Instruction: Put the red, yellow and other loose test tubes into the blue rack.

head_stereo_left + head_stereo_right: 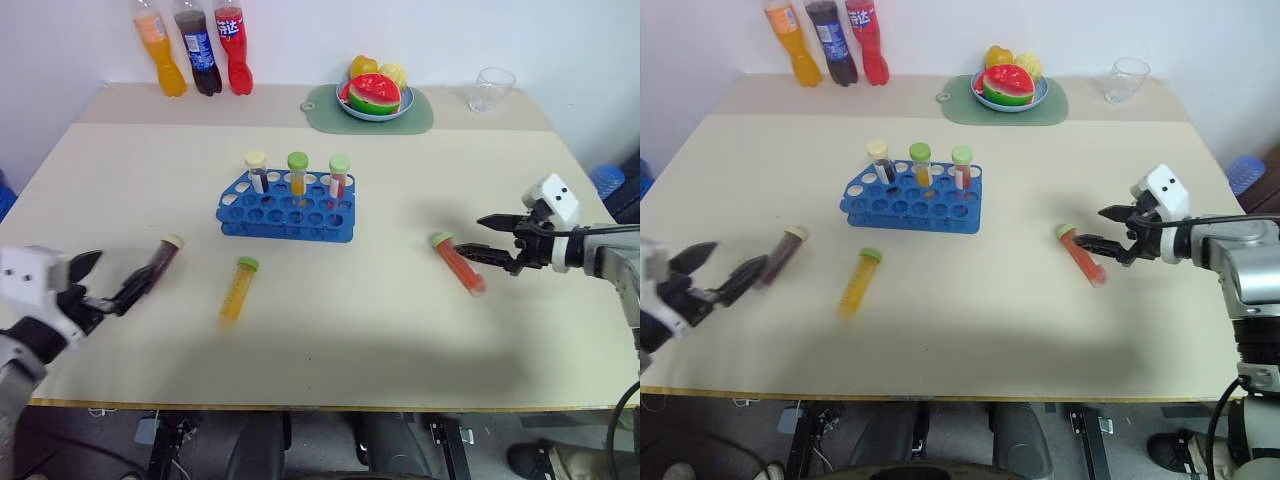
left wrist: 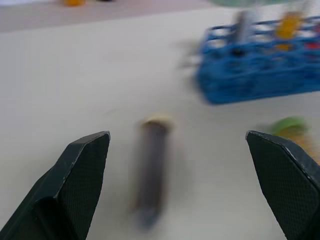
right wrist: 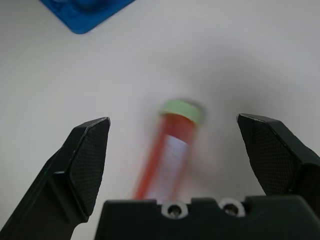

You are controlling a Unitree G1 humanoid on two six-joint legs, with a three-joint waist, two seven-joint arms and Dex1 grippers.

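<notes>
The blue rack (image 1: pixel 286 206) stood near the middle of the table (image 1: pixel 380 330) and served as the reference point. Three capped tubes stood upright in its far row: a dark tube with a pale cap (image 1: pixel 257 170), an orange tube with a green cap (image 1: pixel 298 172) and a red tube with a green cap (image 1: pixel 339 175).

Three loose tubes lay flat on the table on the near side of the rack. The yellow tube (image 1: pixel 238 290), green-capped, lay just in front of the rack's left end. The dark tube (image 1: pixel 160 262), pale-capped, lay farther to the left of the rack. The red tube (image 1: pixel 458 263), green-capped, lay well to the right of the rack.

The left gripper (image 1: pixel 112 283) hovered at the near end of the dark tube, fingers spread wide with the tube lying between them in the left wrist view, untouched. The right gripper (image 1: pixel 487 238) hovered just right of the red tube, fingers likewise apart and holding nothing.

Beyond the rack, at the far edge of the table, stood three soda bottles (image 1: pixel 197 45), a plate of fruit (image 1: pixel 375 97) on a green mat (image 1: pixel 415 117), and a clear glass (image 1: pixel 491 89).
</notes>
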